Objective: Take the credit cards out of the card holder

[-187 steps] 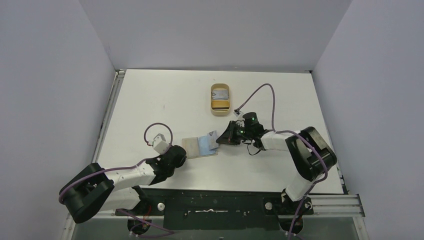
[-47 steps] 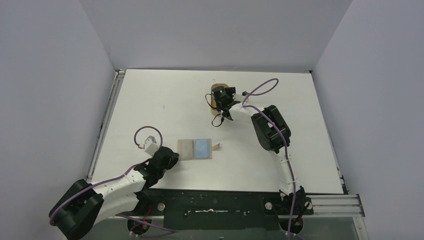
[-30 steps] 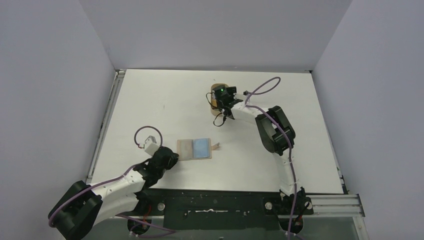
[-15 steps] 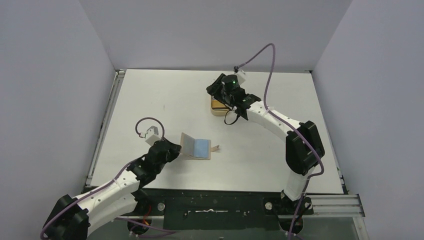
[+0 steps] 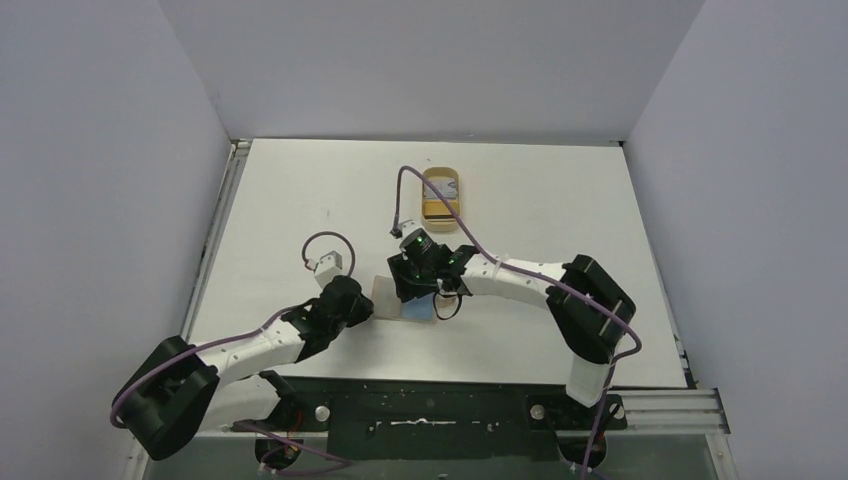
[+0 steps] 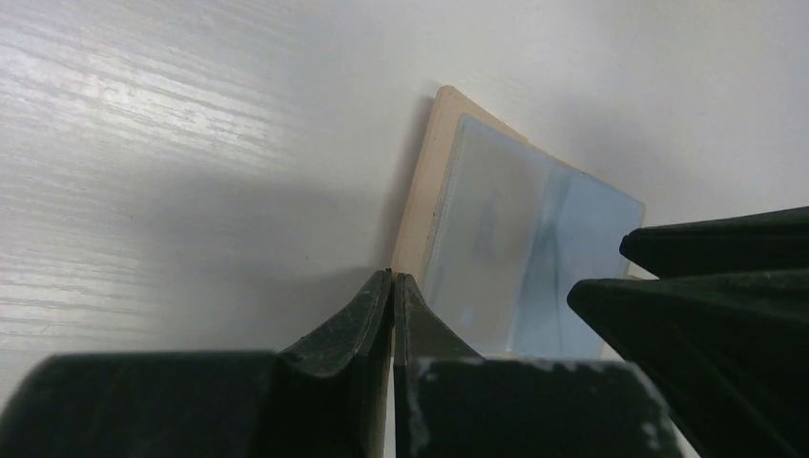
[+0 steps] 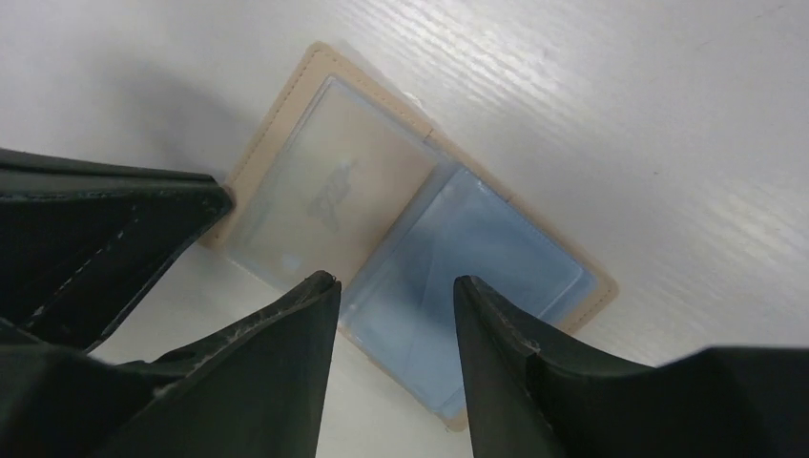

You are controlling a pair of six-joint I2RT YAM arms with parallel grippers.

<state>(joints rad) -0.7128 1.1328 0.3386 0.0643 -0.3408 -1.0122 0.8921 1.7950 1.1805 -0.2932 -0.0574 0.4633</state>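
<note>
The holder [image 7: 401, 229] is seen lying open on the table [image 5: 560, 200]. The light blue card [image 7: 467, 272] is seated in the holder's right half, under a clear sleeve; the left half shows a paler sleeve whose contents cannot be made out. The left gripper [image 6: 393, 279] is closed tight, and its tips appear to be pinched on the tan edge of the holder's left half, which is raised a little off the table there, as the shadow under it suggests. The right gripper [image 7: 396, 284] is held just above the holder with its jaws partly open and nothing between them; the fold and the card's inner edge are seen through the gap. The holder's long axis is laid slantwise to the line between those jaws, so a turn of the wrist is judged to be needed before the card's edge can be nipped. The right gripper is by far the nearer to the card. Which side the sleeve opens on cannot be told. A dish [image 5: 441, 171] stands beyond the holder, well apart
</note>
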